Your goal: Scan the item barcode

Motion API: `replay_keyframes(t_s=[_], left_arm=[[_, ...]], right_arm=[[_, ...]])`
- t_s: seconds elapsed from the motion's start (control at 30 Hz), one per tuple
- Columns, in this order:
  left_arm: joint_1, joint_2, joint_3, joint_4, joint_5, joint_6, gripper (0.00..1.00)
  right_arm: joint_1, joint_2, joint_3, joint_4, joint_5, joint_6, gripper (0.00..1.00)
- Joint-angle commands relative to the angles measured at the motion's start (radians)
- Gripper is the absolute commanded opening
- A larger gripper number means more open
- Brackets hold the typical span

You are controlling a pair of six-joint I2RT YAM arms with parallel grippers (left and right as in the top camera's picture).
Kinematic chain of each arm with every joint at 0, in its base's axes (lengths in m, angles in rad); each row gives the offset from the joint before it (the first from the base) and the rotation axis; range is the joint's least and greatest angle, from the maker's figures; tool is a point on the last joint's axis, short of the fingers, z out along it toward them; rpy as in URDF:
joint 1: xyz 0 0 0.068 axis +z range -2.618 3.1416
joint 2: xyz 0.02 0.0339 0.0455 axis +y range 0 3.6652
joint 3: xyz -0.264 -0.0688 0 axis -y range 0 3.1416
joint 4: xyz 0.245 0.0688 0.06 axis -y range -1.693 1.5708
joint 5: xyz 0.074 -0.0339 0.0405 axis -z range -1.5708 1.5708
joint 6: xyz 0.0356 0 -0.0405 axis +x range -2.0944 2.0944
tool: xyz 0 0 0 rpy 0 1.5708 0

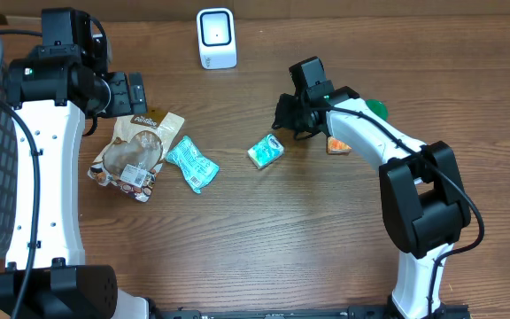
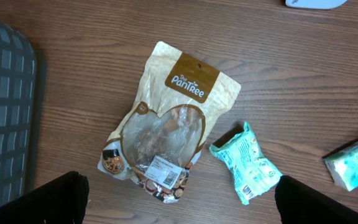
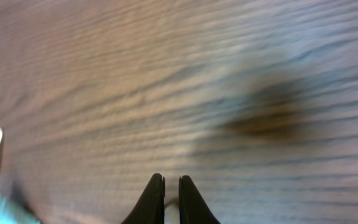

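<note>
The white barcode scanner (image 1: 216,37) stands upright on the wooden table (image 1: 264,257). Right of it and nearer the robot, the right gripper (image 3: 169,198) hangs with its jaws almost together and nothing between them, and the small teal pack (image 1: 266,151) lies flat just beside it, unheld. Left of the scanner and nearer the robot, the left gripper (image 1: 131,92) is spread wide and empty above the Pantree snack pouch (image 2: 166,124), with a crinkled teal packet (image 2: 246,163) on the pouch's scanner side.
</note>
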Motion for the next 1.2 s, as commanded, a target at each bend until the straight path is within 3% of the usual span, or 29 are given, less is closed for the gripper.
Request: replay_keyframes(t_s=[0.0,0.17,0.43,0.7,1.17], left_arm=[[0.001,-0.013,0.012,0.001,0.005,-0.01,0.99],[0.001,-0.013,0.012,0.002,0.005,-0.01,0.99],[0.001,-0.013,0.012,0.001,0.005,-0.01,1.0],[0.001,-0.013,0.012,0.002,0.005,-0.01,1.0],[0.001,-0.013,0.012,0.001,0.005,-0.01,1.0]], right_arm=[[0.005,0.002,0.043,-0.04,-0.135,-0.071,0.08],[0.034,0.0,0.082,-0.045,-0.228,-0.098,0.12],[0.164,0.041,0.081,-0.024,0.091,-0.099,0.12],[0.237,0.083,0.081,-0.017,0.152,-0.097,0.05],[0.216,0.029,0.141,-0.336,-0.014,-0.098,0.05]])
